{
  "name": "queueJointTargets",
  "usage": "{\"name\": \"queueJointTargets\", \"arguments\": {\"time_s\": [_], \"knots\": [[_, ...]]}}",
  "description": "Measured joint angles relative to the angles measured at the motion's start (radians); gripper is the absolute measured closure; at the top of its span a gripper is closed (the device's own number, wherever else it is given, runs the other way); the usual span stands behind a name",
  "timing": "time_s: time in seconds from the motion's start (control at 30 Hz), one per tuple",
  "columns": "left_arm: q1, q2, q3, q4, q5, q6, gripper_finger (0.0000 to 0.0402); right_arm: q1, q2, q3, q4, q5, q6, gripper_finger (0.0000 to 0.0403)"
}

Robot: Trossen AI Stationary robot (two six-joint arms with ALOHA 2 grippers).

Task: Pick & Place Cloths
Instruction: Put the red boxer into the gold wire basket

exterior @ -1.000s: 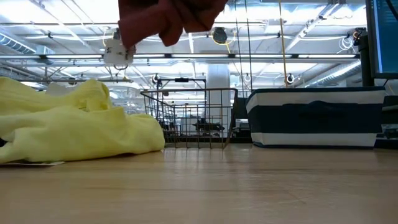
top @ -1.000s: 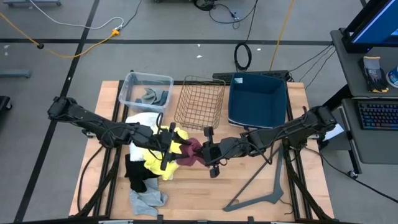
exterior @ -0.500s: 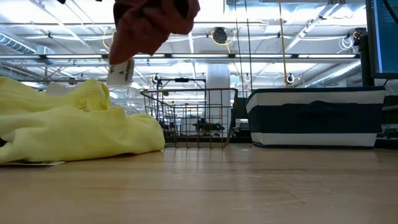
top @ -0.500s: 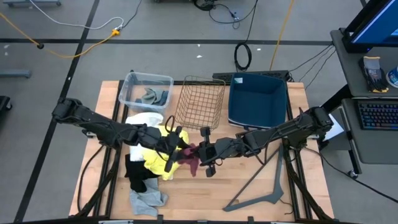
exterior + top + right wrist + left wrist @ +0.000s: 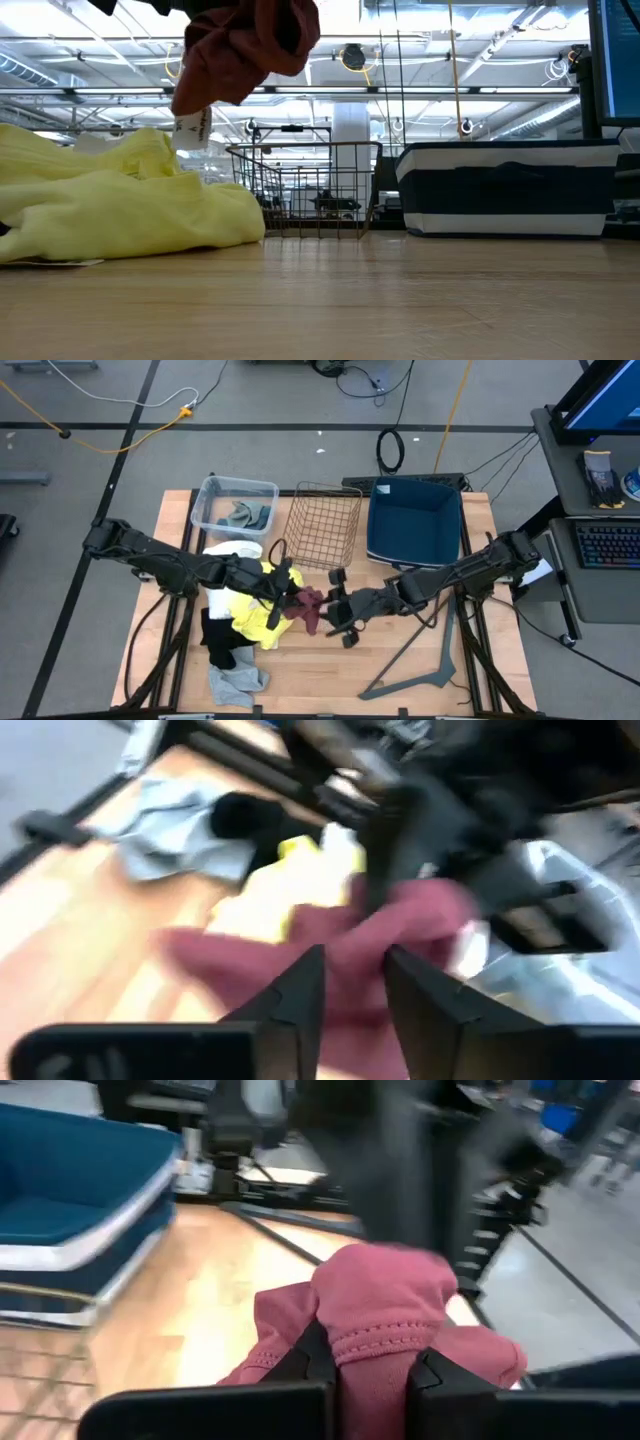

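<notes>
holding the maroon cloth [image 5: 306, 607] clenched in my left claw [image 5: 287, 600], raised off the tabletop [image 5: 400, 670] near its middle, i began opening my right claw [image 5: 338, 613] at its 3 o'clock; lifting clear of the yellow cloth [image 5: 250, 615] first seemed wise.

Grey concrete floor [image 5: 120, 400] around my wooden table [image 5: 400, 670], cables [image 5: 110, 395] trailing across it. Desk with keyboard [image 5: 608, 545] alongside. Bright ceiling light strips [image 5: 480, 60] overhead.

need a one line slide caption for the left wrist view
Left pincer clamps the maroon cloth above the wooden table, blue bin off to one side.
</notes>
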Motion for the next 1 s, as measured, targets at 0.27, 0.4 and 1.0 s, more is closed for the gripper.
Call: {"name": "queueJointTargets", "arguments": {"time_s": [0.27,0.4,1.0], "knots": [[0.051,-0.001,0.015,-0.012,-0.034,-0.006,0.038,0.072,-0.05,0.0,-0.286,-0.002,0.152,0.0248],[0.076,-0.001,0.072,-0.024,-0.06,0.038,0.038,0.115,-0.063,0.0,-0.409,-0.006,0.27,0.0247],[0.308,0.01,0.339,-0.197,-0.157,0.192,0.038,0.319,-0.152,-0.144,-0.486,0.035,0.426,0.0396]]}}
